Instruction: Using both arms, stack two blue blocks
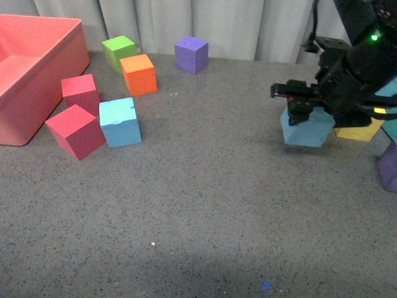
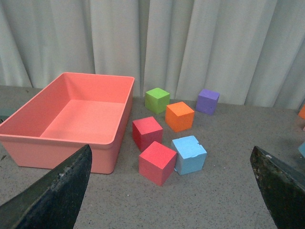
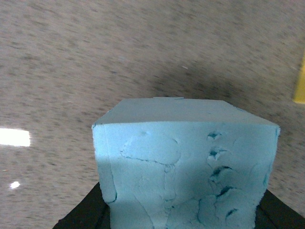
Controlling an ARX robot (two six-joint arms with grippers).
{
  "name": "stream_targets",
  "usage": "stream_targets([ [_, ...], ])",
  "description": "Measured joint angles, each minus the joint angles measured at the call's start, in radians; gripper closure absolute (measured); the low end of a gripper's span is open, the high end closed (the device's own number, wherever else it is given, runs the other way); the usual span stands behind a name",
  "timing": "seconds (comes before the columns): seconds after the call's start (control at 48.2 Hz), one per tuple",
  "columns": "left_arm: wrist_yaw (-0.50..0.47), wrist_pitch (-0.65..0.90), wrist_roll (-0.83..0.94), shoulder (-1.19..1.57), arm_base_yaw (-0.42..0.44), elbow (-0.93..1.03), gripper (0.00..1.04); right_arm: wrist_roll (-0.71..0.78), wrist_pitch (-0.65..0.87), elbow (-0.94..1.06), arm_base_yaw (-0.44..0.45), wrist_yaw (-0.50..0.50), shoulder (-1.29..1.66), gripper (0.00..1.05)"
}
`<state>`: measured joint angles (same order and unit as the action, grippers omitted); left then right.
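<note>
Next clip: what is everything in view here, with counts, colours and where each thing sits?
blue blocks: 2, light sky blue; one on the table touching the nearer red cube, one held at the right.
red cubes: 2, red; beside the pink bin.
orange cubes: 2, orange; one behind the resting blue block, one at the right.
green cube: 1, green; back, near the curtain.
purple cubes: 2, purple; back centre, right edge, cut off.
yellow block: 1, yellow; behind the held block, partly hidden.
bins: 2; one salmon pink, far left, one blue, right edge, cut off.
table: grey, speckled.
curtain: pale grey; behind.
right gripper: black; shut on a blue block.
left gripper: black; open, facing the cubes.
</note>
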<state>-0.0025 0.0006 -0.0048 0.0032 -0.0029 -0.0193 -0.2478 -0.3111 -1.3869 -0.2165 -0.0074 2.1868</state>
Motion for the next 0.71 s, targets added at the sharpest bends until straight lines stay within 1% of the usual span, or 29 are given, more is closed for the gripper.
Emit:
stream_targets([
  [0.166,0.0,0.0,0.0,0.0,0.0,0.0,0.07,-0.037,-0.056,-0.171,-0.097,-0.007,0.092,0.57],
  [0.27,0.0,0.0,0.0,0.0,0.0,0.0,0.07,-0.057,-0.113,-0.269,-0.133,-0.002,0.18,0.57],
  [0.415,0.0,0.0,0.0,0.0,0.0,0.0,0.07,-0.064,-0.159,-0.337,-0.153,0.009,0.234,0.57],
  [0.602,0.0,0.0,0.0,0.0,0.0,0.0,0.07,-0.071,-0.171,-0.383,-0.164,0.013,0.253,0.57],
  [0.705,0.0,0.0,0.0,0.0,0.0,0.0,0.07,-0.083,-0.163,-0.386,-0.171,0.003,0.253,0.36],
])
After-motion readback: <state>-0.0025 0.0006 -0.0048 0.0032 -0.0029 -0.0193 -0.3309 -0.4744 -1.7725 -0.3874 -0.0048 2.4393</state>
